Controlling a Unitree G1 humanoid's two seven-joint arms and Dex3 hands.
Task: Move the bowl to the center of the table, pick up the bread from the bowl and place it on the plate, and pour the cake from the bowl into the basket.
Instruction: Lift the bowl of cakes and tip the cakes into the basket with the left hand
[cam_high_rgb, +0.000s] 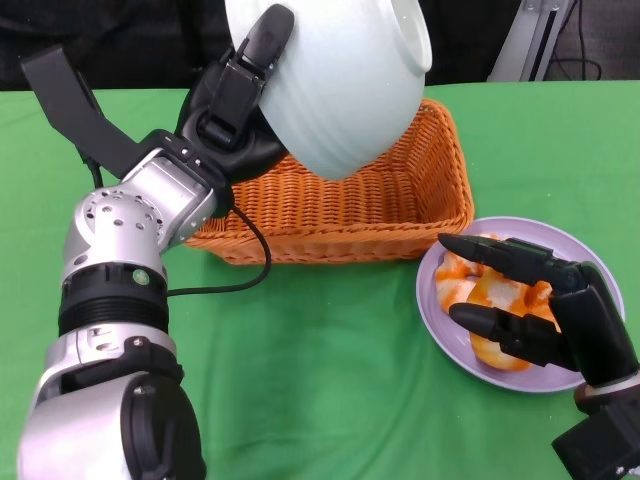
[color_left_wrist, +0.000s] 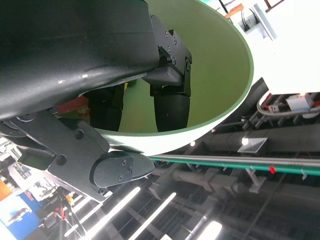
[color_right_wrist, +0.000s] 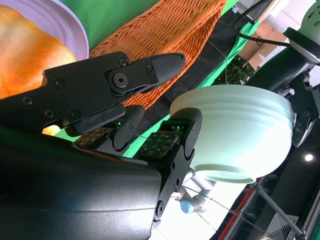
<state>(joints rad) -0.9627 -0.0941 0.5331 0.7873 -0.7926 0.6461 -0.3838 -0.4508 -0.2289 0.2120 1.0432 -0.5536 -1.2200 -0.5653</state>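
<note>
- While you look down from the head camera, one green table fills the view, with one of each item on it.
- One orange wicker basket sits toward the far middle of your table; its inside is mostly hidden by the bowl, so you cannot tell what lies in it.
- One pale ribbed bowl is raised and tipped over the basket's far left part, its mouth turned away from you.
- Your left hand grasps that bowl at the rim, fingers inside and outside the wall, as the left wrist view shows.
- One lilac plate lies just right of the basket's near right corner.
- One orange-glazed bread rests on the plate.
- Your right hand hovers over the bread with fingers apart, holding nothing; you cannot tell whether the fingertips touch it.
</note>
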